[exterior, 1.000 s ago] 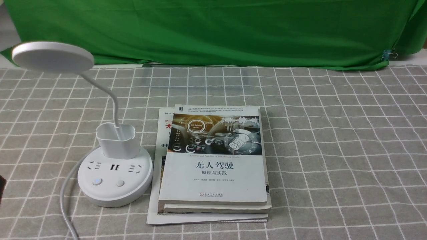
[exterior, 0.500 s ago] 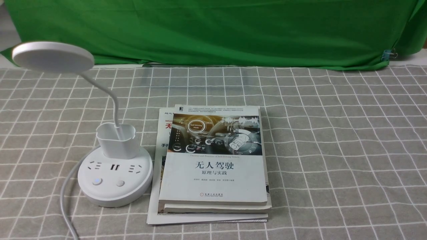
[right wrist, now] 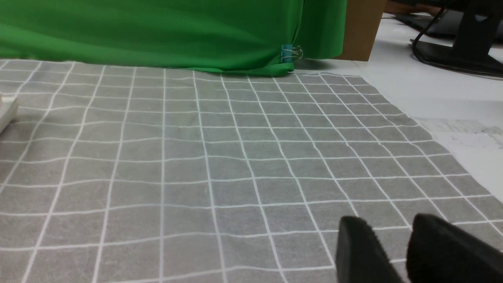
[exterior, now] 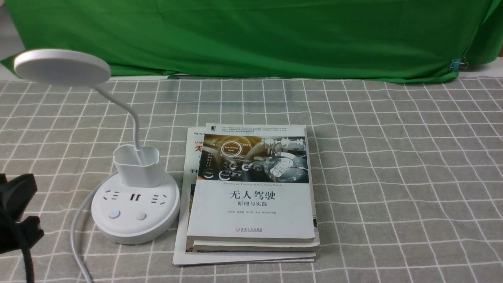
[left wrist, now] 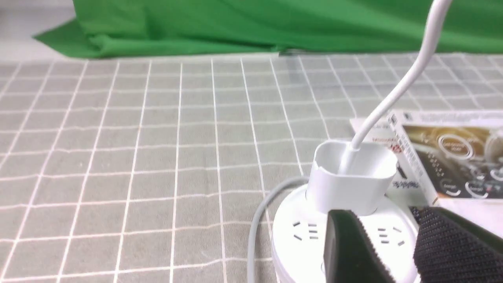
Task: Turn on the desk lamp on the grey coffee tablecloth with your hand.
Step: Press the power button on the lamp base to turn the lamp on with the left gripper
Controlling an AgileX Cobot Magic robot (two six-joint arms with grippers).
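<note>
The white desk lamp (exterior: pixel 135 212) stands at the left of the grey coffee tablecloth (exterior: pixel 393 157). Its disc head (exterior: pixel 62 66) is raised on the bendy neck above the pen cup (exterior: pixel 137 165). The round base carries two buttons (exterior: pixel 114 214). The black end of my left arm (exterior: pixel 15 196) is at the frame's left edge, left of the base and apart from it. In the left wrist view my left gripper (left wrist: pixel 383 220) has a narrow gap between its jaws, is empty, and is seen over the lamp base (left wrist: pixel 298 236). My right gripper (right wrist: pixel 391 220) is nearly closed, empty, over bare cloth.
A stack of books (exterior: pixel 251 188) lies just right of the lamp base. The lamp's grey cable (exterior: pixel 76 236) runs from the base to the front edge. A green backdrop cloth (exterior: pixel 251 35) hangs behind. The cloth ends at a white tabletop (right wrist: pixel 452 98) on the right.
The black end of my left arm has come into the front view from the left edge, toward the lamp base. The lamp and books have not moved.
</note>
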